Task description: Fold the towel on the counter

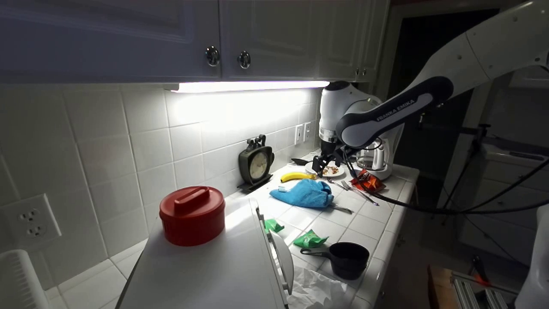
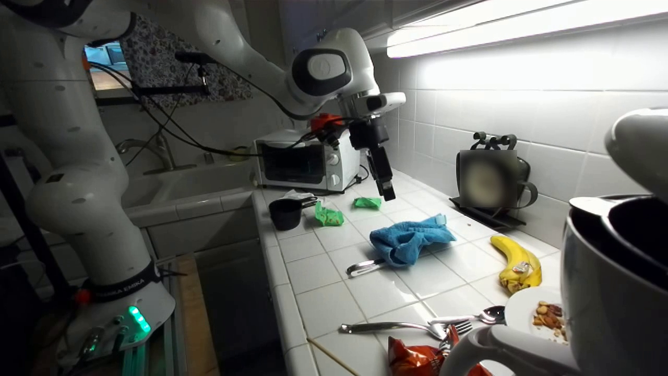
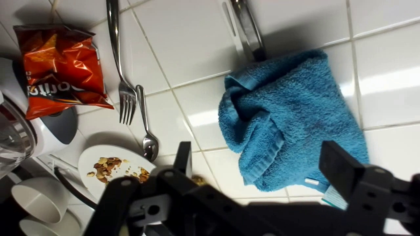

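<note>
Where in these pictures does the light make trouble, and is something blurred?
In both exterior views, the under-cabinet light bleaches the wall tiles; in an exterior view, a square blur covers the dial; in the wrist view, glare streaks the counter and a soft shadow lies beside the towel.

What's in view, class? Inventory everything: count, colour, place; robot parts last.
counter: one, white, along wall
towel: one, blue, on counter
utensil: count unclear, silver, partly under towel
coffee maker: one, white, on counter
plate: one, white, near coffee maker
nuts: several, brown, on plate
bananas: count unclear, yellow, near plate
fork: one, silver, on counter
spoon: one, silver, near fork
chip bag: one, red, near fork
toaster oven: one, white, on counter
tub: one, red, on toaster oven
packets: two, green, on counter
pan: one, black, near packets
clock-like device: one, dark, against wall
cabinets: several, white, above counter
arm: one, white, over counter
gripper: one, black, open over counter
</note>
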Available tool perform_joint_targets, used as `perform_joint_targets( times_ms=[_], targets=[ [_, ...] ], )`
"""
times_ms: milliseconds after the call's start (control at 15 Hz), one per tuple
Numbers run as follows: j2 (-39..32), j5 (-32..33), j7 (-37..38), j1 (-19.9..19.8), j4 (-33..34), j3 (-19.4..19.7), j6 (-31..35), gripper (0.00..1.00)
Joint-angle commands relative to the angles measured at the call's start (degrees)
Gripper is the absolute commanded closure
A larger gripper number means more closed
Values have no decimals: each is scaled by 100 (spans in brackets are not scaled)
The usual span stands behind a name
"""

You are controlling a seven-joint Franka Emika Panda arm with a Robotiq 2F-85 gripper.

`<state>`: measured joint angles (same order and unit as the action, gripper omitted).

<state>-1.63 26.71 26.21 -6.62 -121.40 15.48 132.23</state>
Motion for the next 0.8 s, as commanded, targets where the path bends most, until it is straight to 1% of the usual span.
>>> perform_joint_targets(
  times_ms=[0,333,733],
  targets=[
    [658,-321,-554,-205,-443,-147,145,0],
    [1055,-803,-1333,-322,-710,-183,362,0],
    [1217,-964,-1669,-405,-850,-225,381,0]
  ],
)
